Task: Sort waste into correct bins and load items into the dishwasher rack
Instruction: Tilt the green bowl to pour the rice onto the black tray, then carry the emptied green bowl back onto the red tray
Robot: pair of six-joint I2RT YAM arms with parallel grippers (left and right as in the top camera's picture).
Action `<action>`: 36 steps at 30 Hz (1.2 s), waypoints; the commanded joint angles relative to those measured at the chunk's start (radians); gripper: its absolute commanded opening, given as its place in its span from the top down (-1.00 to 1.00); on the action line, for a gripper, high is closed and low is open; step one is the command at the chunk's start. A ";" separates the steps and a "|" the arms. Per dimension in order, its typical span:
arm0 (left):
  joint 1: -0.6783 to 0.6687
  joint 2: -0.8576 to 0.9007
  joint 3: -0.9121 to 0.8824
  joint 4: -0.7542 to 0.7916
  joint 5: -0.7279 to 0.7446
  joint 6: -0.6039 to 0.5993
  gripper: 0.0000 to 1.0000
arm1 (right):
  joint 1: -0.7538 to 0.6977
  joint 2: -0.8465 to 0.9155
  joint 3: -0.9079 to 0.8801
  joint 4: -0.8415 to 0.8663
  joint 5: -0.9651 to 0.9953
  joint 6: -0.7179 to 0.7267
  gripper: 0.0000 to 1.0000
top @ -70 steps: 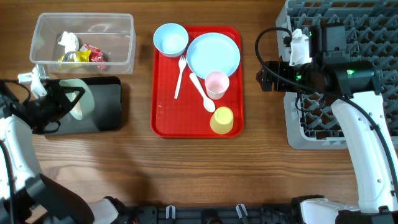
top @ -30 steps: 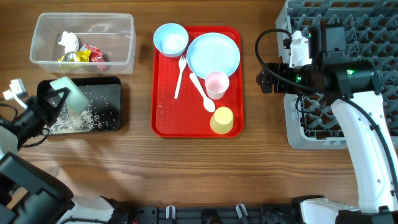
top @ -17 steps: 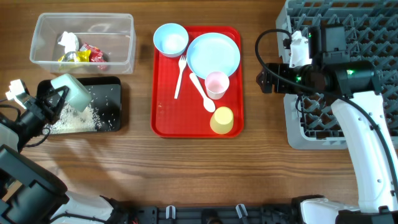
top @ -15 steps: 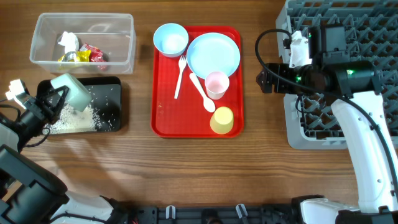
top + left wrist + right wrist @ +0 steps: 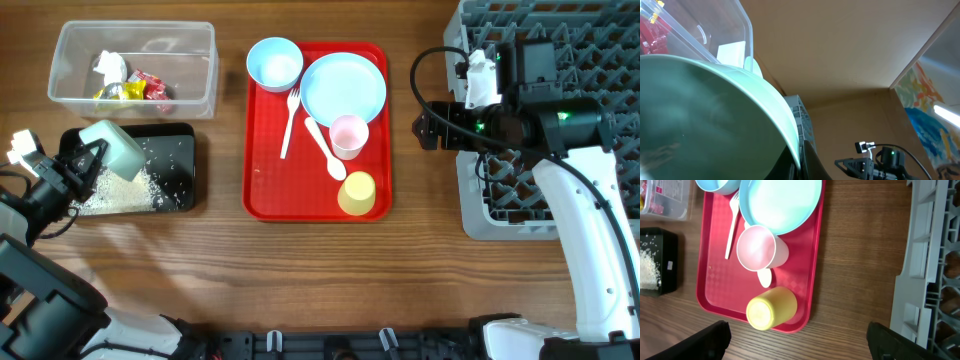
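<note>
The pale-green bowl (image 5: 113,148) hangs tipped over the black tray (image 5: 185,150), well left of the red tray (image 5: 290,195), with the left claw (image 5: 88,162) clamped on its rim. Being round, it has no long axis. Its mouth seems turned down, away from the red tray. Rice (image 5: 115,192) lies in the black tray and wrappers (image 5: 140,88) in the clear tub (image 5: 208,75), so the waste looks sorted. The plate (image 5: 344,88), second bowl (image 5: 274,62), cups and cutlery wait on the red tray, none racked yet. The right claw (image 5: 422,128), fingers apart, hovers just right of it, before the rack (image 5: 480,215).

No text, brand or number is legible; print on the red-and-white crinkled snack wrapper (image 5: 660,195) in the clear plastic rectangular tub (image 5: 135,27) is too small
</note>
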 commanded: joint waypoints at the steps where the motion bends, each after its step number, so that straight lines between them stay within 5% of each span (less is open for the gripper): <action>1: 0.006 0.007 -0.005 0.011 0.033 0.020 0.92 | 0.007 0.006 0.016 -0.003 0.012 0.014 -0.83; 9: 0.026 0.007 -0.004 0.050 0.032 -0.301 0.92 | 0.007 0.006 0.016 -0.003 0.012 0.014 -0.83; 21: 0.056 0.007 -0.004 0.068 0.033 -0.369 0.92 | 0.007 0.006 0.016 -0.003 0.013 0.014 -0.84; 36: -0.068 -0.117 0.003 0.075 -0.055 -0.082 0.92 | 0.007 0.006 0.016 -0.003 0.012 0.014 -0.83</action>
